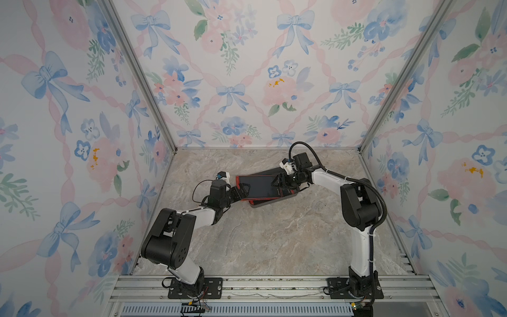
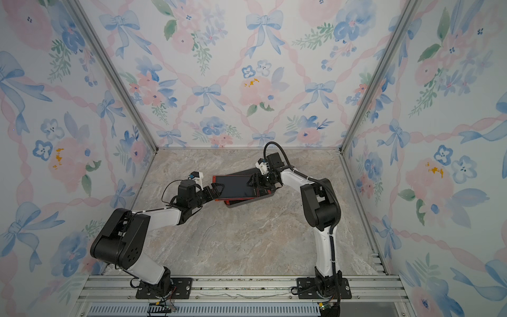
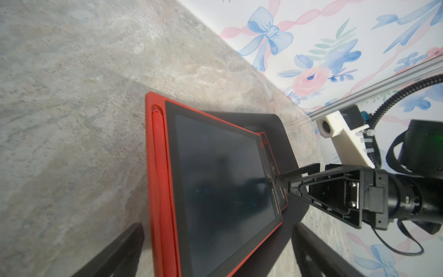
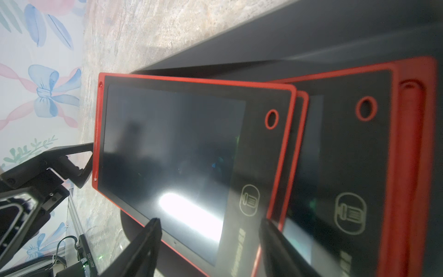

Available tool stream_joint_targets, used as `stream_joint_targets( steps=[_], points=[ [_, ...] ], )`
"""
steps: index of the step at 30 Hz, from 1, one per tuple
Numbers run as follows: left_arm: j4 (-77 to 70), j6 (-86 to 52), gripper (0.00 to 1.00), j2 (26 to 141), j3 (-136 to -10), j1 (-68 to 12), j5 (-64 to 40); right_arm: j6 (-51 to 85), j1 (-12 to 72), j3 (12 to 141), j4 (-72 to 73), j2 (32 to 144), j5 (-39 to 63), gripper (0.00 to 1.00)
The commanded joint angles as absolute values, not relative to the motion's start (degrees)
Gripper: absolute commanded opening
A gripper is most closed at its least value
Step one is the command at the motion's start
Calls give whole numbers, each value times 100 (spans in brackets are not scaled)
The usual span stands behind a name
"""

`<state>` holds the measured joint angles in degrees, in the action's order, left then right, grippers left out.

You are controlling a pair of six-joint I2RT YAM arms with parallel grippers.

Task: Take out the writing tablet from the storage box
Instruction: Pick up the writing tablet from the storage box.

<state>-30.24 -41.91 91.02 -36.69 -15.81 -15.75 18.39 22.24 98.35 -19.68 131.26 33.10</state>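
Note:
A red-framed writing tablet (image 1: 259,186) (image 2: 236,185) with a dark screen lies askew on top of the stack in the dark grey storage box (image 1: 271,205) (image 2: 242,205). Its left end hangs out past the box rim. My left gripper (image 1: 245,191) (image 3: 219,226) is open, with one finger on each side of that overhanging end (image 3: 215,179). My right gripper (image 1: 277,182) (image 4: 209,223) stands with jaws apart over the tablet's button end (image 4: 179,148), and its fingertips (image 3: 279,179) rest on the tablet's face. A second red tablet (image 4: 347,156) lies underneath in the box (image 4: 287,36).
The box sits toward the back of the marble-patterned table (image 1: 274,241). Floral walls with aluminium posts (image 1: 175,149) enclose the back and both sides. Both arm bases stand on the front rail (image 1: 274,285).

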Motion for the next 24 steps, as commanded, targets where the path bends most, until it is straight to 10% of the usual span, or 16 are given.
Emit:
stream_joint_targets(
  steps=[1, 24],
  points=[
    [-2275, -3692, 98, 9050, -3867, -1542, -1824, 1731, 2289, 9973, -2136, 13342, 3125, 68],
    [-1969, -3779, 93, 9157, -4386, -1501, -2514, 1383, 2484, 10149, -2464, 13544, 2533, 69]
  ],
)
